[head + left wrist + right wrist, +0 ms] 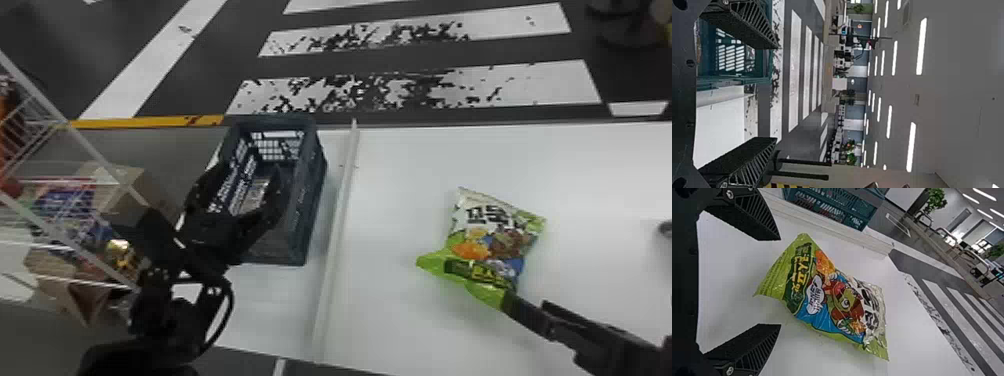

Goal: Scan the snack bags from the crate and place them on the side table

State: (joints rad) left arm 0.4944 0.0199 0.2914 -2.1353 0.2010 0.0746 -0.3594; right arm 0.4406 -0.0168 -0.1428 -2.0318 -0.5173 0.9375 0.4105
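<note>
Right wrist view: the right gripper (780,282) is open by a green-and-white plastic snack bag (840,305); the left gripper (777,93) is open over the crate. Likely pickup time: next, pinch the green end.

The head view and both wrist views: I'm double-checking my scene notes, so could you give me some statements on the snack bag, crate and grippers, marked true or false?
1. The green, white and blue plastic snack bag lies on the white tabletop. True.
2. The right gripper has its fingers shut tight together. False: they stand apart.
3. In the head view, a long white ridge runs between the bag and the dark blue-green plastic crate. True.
4. The crate stands to the robot's right of the bag. False: it is to the left.
5. The left gripper has its fingers spread. True.
</note>
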